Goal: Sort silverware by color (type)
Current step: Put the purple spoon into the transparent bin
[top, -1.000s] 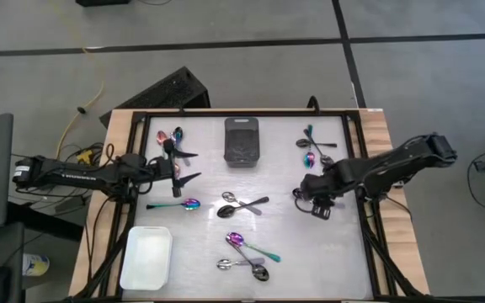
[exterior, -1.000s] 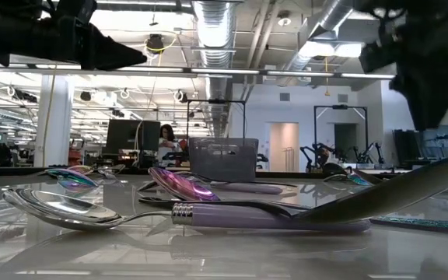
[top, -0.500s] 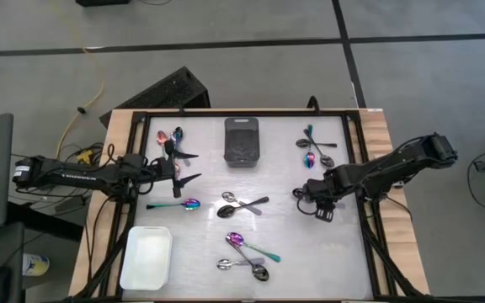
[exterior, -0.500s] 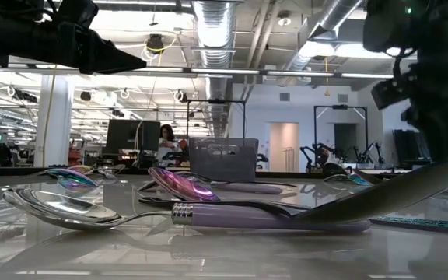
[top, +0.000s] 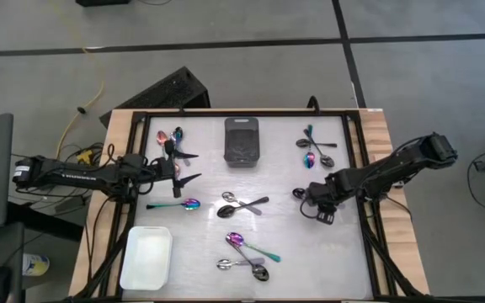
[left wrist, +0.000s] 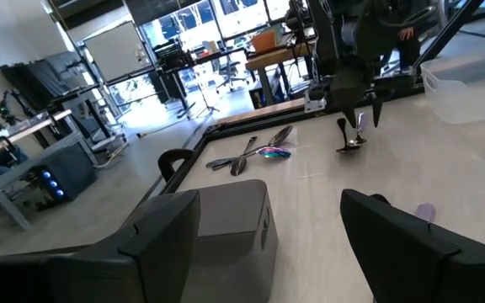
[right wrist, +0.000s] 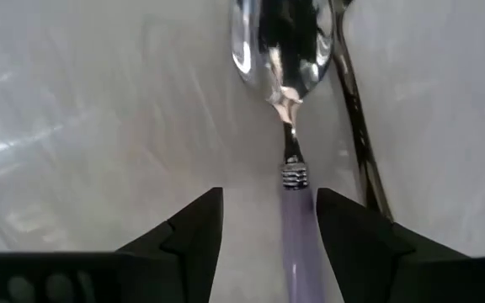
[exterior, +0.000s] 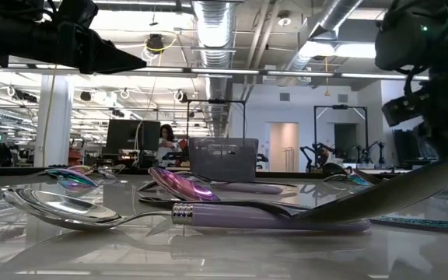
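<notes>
white tray (top: pixel 146 257), black bin (top: pixel 242 140), iridescent spoons (top: pixel 241 241)

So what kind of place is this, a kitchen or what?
Not a kitchen; probably a robotics lab or workshop. Exposed ceiling ducts, another robot rig across the room, and a person at monitors point to that.

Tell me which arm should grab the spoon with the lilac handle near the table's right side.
Right. The right gripper hangs open directly over that spoon, its handle lying between the fingers. The left gripper hovers open across the table, near the spoons at the far left.
</notes>
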`<state>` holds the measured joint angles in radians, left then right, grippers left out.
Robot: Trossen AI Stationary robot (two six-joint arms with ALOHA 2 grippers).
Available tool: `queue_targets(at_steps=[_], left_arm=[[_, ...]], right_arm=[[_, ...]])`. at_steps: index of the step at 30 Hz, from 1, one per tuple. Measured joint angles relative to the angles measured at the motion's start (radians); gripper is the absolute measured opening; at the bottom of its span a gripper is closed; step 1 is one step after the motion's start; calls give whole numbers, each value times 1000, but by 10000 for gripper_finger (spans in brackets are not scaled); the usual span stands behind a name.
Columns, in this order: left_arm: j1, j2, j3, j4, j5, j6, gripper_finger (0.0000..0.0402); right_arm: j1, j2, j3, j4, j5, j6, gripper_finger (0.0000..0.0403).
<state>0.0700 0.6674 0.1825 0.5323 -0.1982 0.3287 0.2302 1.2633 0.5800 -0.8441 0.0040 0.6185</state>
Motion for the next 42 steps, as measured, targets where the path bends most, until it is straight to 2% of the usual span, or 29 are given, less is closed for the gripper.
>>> queue_targets(at_steps=[4, 7, 16, 29, 36, 42], left_arm=[[0, 0, 0, 0, 0, 0, 276], [0, 0, 0, 0, 0, 0, 276], [0, 0, 0, 0, 0, -1, 276], [0, 0, -1, 0, 0, -19, 276], [0, 0, -1, 1, 0, -19, 276], [0, 0, -1, 0, 0, -19, 276]], right_arm=[[0, -2, -39, 40, -4, 27, 211], [-1, -3, -49, 46, -3, 29, 190], [-2, -3, -50, 49, -2, 28, 69], [-2, -6, 47, 13, -2, -22, 69], [-2, -7, 172, -102, 15, -25, 72], [-2, -8, 296, -85, 49, -61, 73]])
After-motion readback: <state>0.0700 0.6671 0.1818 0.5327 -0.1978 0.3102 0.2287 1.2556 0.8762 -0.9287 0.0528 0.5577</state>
